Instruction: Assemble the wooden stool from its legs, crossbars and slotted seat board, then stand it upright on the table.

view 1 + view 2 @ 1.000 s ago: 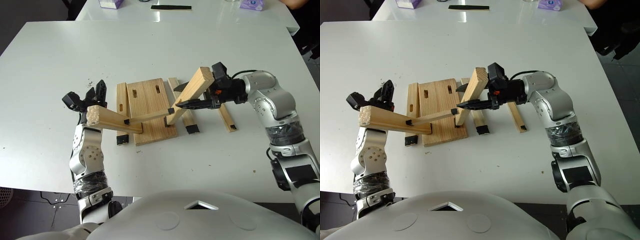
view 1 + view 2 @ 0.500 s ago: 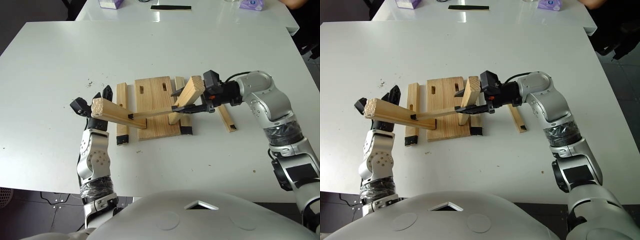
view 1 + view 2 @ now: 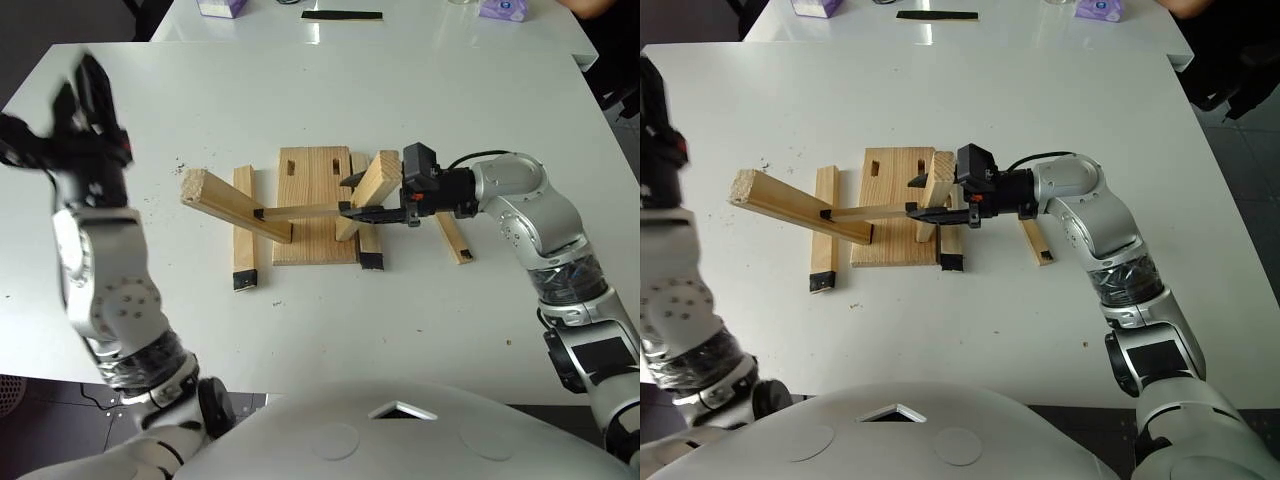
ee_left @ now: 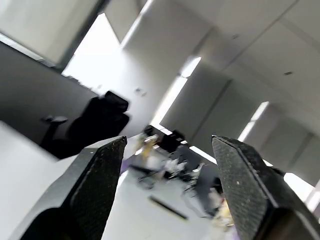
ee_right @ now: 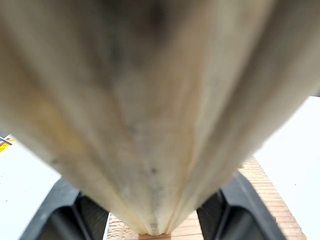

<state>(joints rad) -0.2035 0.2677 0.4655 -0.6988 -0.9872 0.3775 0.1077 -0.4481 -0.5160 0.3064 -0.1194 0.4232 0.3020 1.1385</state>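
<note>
Frame [image 3: 285,212] stands up from the board [image 3: 312,242] on the table [image 3: 400,100], right gripper [image 3: 348,198] clamped on its right leg [image 3: 375,178], left gripper [image 4: 170,150] raised clear, wide and empty; light stiff wood, joints probably loose, so grab left leg [image 3: 230,203] mid-length, not the thin crossbar [image 3: 312,210].

Four legs [image 3: 244,255], two crossbars [image 3: 300,211] (thin), one slotted seat board [image 3: 315,240].

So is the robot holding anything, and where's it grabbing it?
The right gripper is shut on a wooden leg, around its middle, by the crossbar. The left gripper is open, holding nothing.
</note>
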